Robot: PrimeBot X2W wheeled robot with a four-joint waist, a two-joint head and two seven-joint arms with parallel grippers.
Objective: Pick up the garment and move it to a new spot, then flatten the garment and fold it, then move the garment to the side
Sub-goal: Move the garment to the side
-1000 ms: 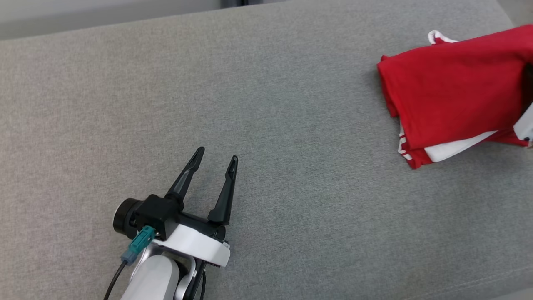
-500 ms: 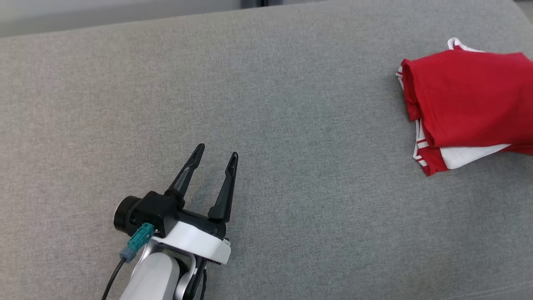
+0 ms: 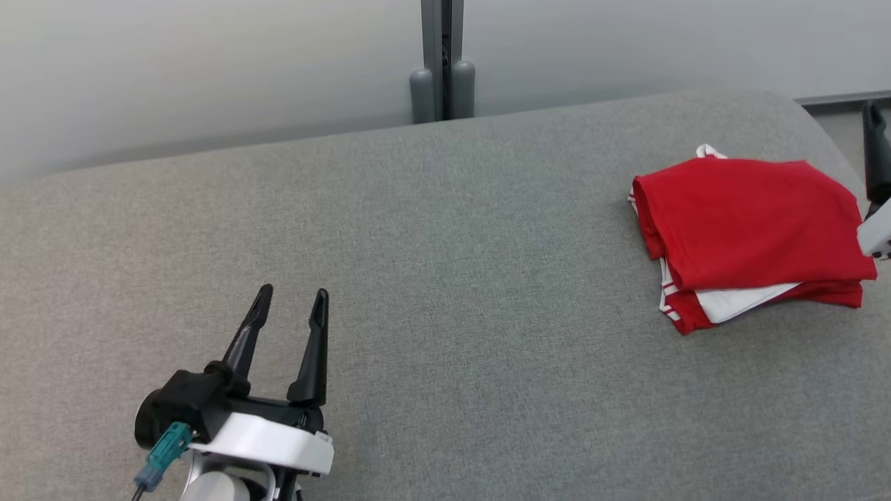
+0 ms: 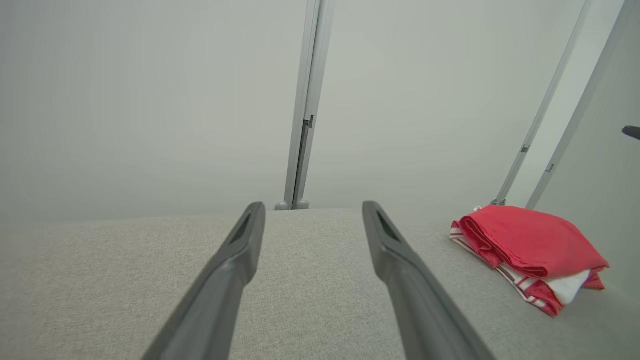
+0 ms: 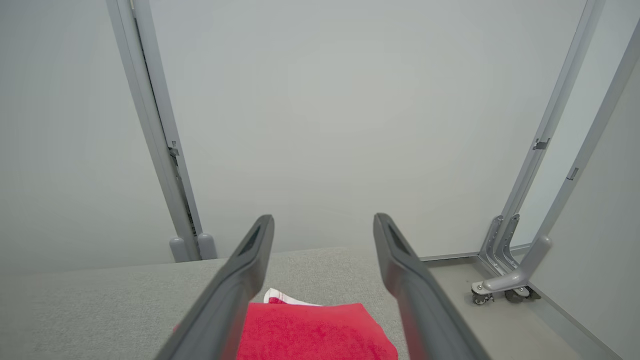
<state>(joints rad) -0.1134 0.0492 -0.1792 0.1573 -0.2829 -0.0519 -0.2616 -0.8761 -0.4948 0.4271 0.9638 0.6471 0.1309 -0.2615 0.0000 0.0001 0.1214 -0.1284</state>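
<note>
Nearest you, at the near left, your left gripper [image 3: 292,292] is held well above the grey upholstered surface [image 3: 445,299]. Its two dark fingers are spread wide and grip nothing. A teal connector [image 3: 161,456] hangs at its wrist. Its own wrist camera looks along those fingers across plain grey fabric (the garment shows at the right of that view too).

Farther out and well to the right lies the garment [image 3: 752,219]. It is red with white striped trim, folded into a compact stack, and rests flat on the surface near its rounded right end, well apart from the left gripper. A white layer peeks out at the stack's near edge, and a bit of white trim shows at its far edge.

Your right gripper [image 5: 324,220] is at the garment's right side. In the head view you see one dark finger and some white housing at the frame edge, and you cannot tell whether it touches the cloth. Its wrist view shows both fingers held wide apart above the red fabric, clasping nothing.

Beyond the surface's far edge stand pale wall panels [image 3: 209,69] joined by a grey post [image 3: 437,62]. At the far right, a panel foot on castors [image 5: 505,289] rests on the floor.
</note>
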